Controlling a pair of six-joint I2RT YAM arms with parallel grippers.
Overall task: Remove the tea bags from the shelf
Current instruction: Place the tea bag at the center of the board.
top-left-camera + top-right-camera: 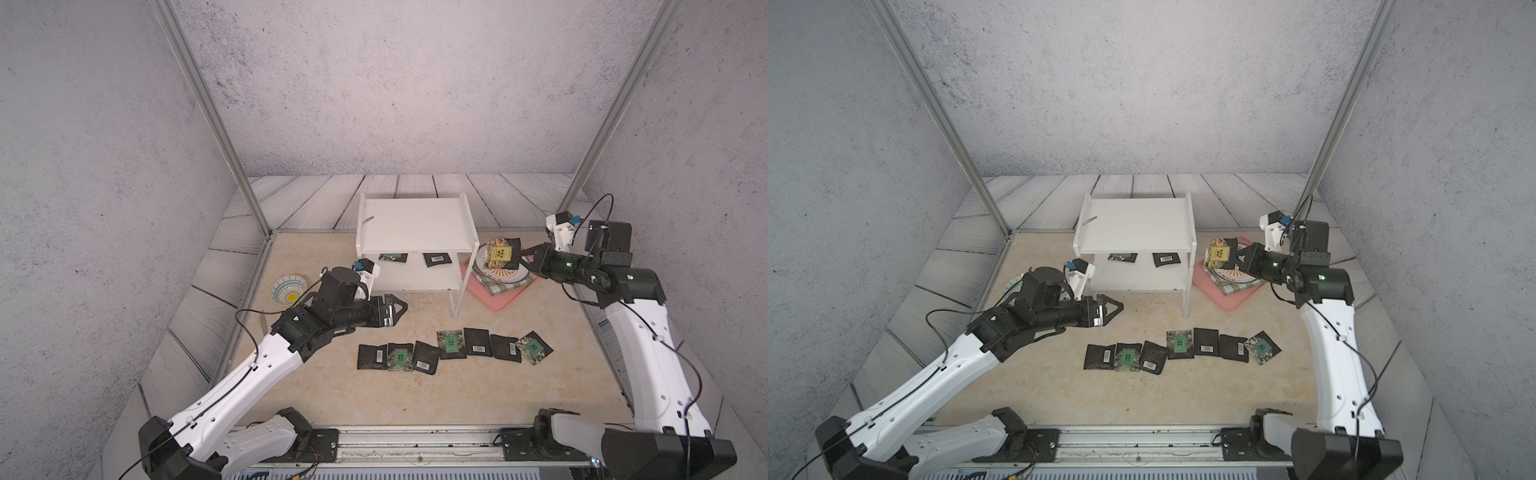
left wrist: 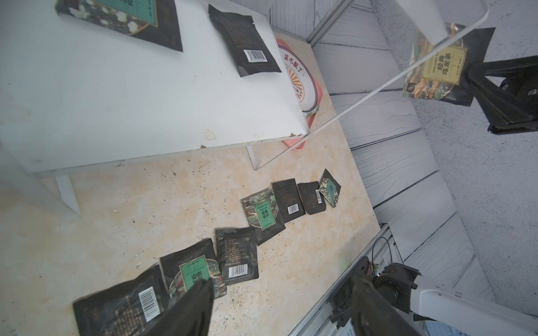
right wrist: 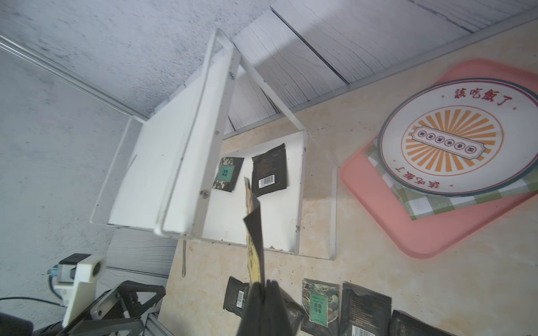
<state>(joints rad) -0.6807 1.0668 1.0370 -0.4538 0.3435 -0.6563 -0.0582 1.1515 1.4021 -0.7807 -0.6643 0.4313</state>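
Note:
The white shelf (image 1: 415,226) (image 1: 1133,224) stands at the back middle with its top tier bare but for a small thin thing. Two tea bags lie on its lower tier, one green-labelled (image 1: 392,257) (image 3: 227,174) and one barcode side up (image 1: 437,259) (image 2: 246,43). Several more tea bags (image 1: 453,349) (image 1: 1183,351) lie in a row on the table in front. My right gripper (image 1: 521,259) (image 3: 263,283) is shut on a yellow-labelled tea bag (image 1: 500,253) (image 2: 436,64), held in the air right of the shelf. My left gripper (image 1: 401,309) (image 2: 281,283) is open and empty, raised by the shelf's front left.
A pink tray (image 1: 496,302) right of the shelf carries a green checked cloth (image 1: 505,286) and a round plate (image 1: 490,276), beneath the held sachet. A patterned bowl (image 1: 289,288) sits at the table's left edge. The shelf's thin front leg (image 1: 455,299) stands near the row.

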